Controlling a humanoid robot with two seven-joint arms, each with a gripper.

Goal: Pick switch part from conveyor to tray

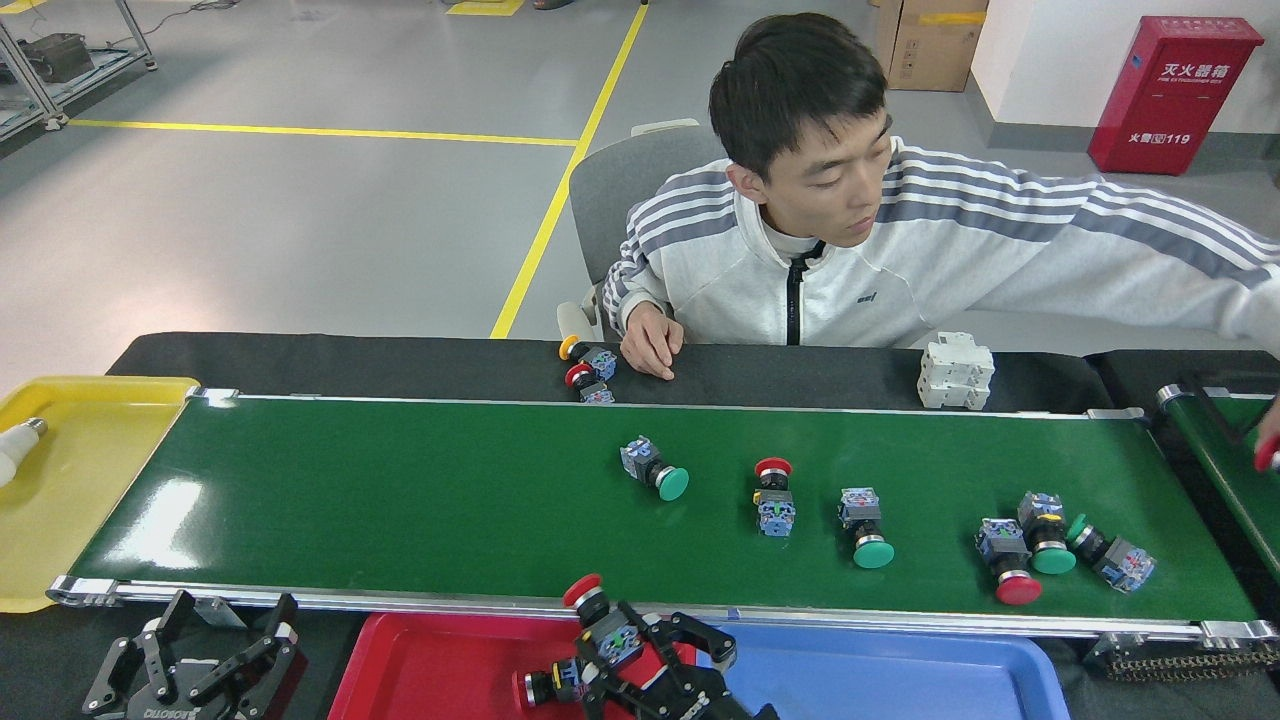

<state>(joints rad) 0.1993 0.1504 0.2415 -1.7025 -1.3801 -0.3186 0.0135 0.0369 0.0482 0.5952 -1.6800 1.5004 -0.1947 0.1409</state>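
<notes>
The conveyor carries several switch parts, among them a green-capped one, a red-capped one and another green-capped one. A cluster of three lies further right. At the bottom centre, my right gripper is shut on a red-capped switch part, held over the near edge of the red tray. One more switch part lies in that tray. Off the belt at the bottom left, my left gripper is open with nothing in it.
A blue tray sits right of the red one. A yellow tray at the left holds a bulb. A person sits behind the belt, one hand by two switch parts, the other arm reaching right. A white block stands there.
</notes>
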